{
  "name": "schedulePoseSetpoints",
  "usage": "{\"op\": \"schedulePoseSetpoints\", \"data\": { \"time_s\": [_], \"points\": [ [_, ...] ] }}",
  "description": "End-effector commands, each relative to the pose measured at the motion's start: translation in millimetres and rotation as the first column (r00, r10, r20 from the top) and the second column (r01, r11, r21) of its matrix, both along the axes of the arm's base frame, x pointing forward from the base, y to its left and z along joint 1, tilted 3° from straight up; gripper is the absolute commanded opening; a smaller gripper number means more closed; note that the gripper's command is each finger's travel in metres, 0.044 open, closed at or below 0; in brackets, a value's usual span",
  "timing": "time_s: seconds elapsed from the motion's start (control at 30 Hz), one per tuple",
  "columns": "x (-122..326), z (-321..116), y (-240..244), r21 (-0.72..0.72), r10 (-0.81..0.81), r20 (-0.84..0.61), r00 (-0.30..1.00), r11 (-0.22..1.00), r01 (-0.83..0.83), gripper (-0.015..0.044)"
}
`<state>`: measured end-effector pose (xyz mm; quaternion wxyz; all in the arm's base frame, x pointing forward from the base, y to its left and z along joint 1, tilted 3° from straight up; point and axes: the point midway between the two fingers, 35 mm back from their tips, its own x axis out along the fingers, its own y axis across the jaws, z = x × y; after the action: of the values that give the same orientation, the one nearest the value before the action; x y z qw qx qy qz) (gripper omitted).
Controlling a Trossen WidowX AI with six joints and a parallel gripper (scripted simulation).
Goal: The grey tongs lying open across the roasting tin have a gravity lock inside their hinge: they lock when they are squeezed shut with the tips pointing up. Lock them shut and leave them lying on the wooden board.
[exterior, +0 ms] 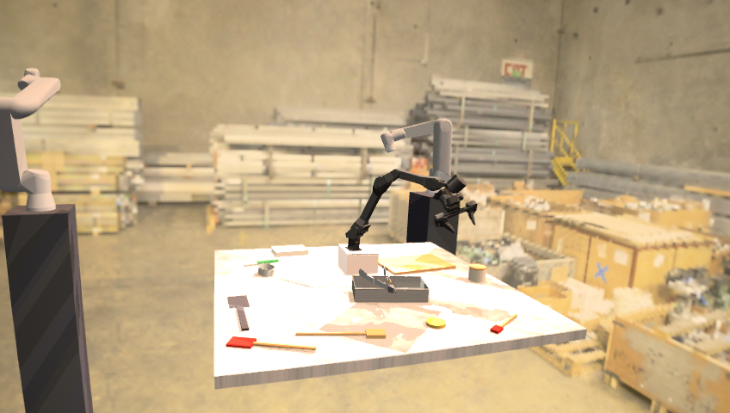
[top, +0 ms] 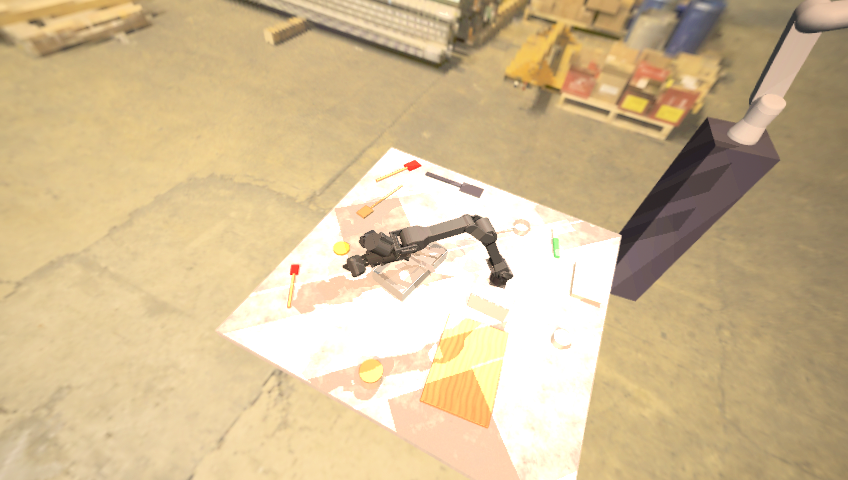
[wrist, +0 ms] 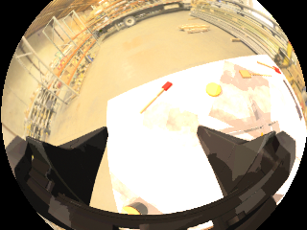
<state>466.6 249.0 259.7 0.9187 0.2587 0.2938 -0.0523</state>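
- Looks like wood on the board (top: 464,395) (exterior: 417,263), with wavy grain and a flat, smooth face.
- Looks like grey metal on the roasting tin (top: 402,292) (exterior: 390,295), smooth-walled, and on the tongs (top: 424,263) (exterior: 379,282) too, with pale patches from above.
- Reads as matt black, plastic or coated metal, on the gripper fingers (top: 355,265) (exterior: 446,223).
- Seems blotchy and stone-like across the table top (top: 357,330) (exterior: 276,353) (wrist: 158,163), but streaked like grey wood along the edge.
- Resembles plain wood on the handle of the short red-headed spatula (top: 290,290) (exterior: 507,321) (wrist: 153,102); appears smooth, plastic-like on its head.
- Looks dark and matt on the turner (top: 455,183) (exterior: 239,310).
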Motion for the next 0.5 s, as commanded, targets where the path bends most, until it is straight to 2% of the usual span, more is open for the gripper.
{"op": "schedulePoseSetpoints", "data": {
  "time_s": [0.0, 0.23, 0.47],
  "points": [
    [8.9, -38.5, -52.1, -0.135, 0.02, -0.139, 0.99, 0.99, -0.039, 0.044],
    [-1.4, -104.9, -160.5, -0.267, 0.051, -0.435, 0.899, 0.946, -0.183, 0.044],
    [-52.6, -160.5, -258.2, -0.174, 0.135, -0.7, 0.701, 0.92, -0.352, 0.044]
  ]
}}
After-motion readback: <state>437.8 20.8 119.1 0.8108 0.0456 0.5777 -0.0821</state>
